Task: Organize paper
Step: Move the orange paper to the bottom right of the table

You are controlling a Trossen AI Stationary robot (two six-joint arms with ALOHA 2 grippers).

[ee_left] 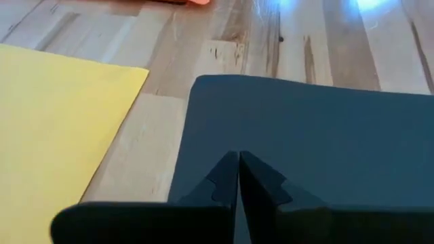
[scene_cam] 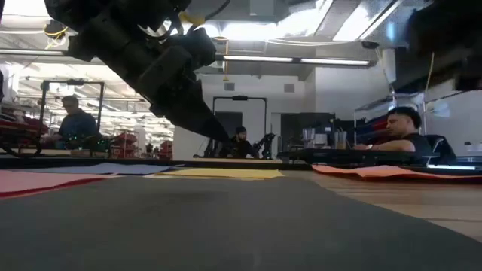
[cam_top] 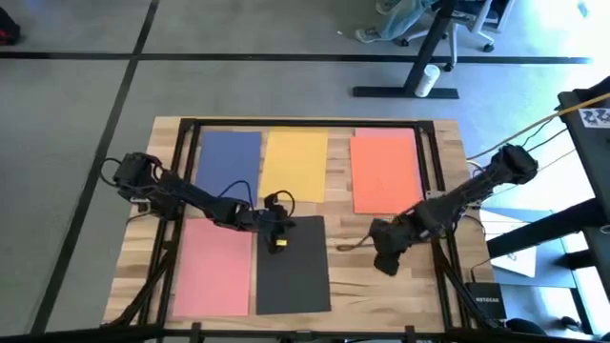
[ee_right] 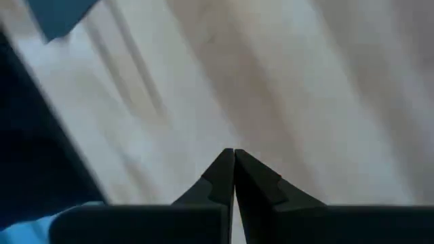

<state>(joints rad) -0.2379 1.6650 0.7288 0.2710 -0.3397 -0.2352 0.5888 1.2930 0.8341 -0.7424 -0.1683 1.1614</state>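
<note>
Six paper sheets (cam_top: 294, 265) lie on the table (cam_top: 348, 267), two of them pink.

The wooden table (cam_top: 400, 276) stands on a grey floor (cam_top: 76, 105) crossed by dark lines. Behind the table there is a black desk base (cam_top: 405, 91) and an office chair (cam_top: 472, 24). In the low view, long ceiling lights (scene_cam: 260, 58) shine, white walls (scene_cam: 297, 94) stand behind, and people sit at desks (scene_cam: 403, 124).
</note>
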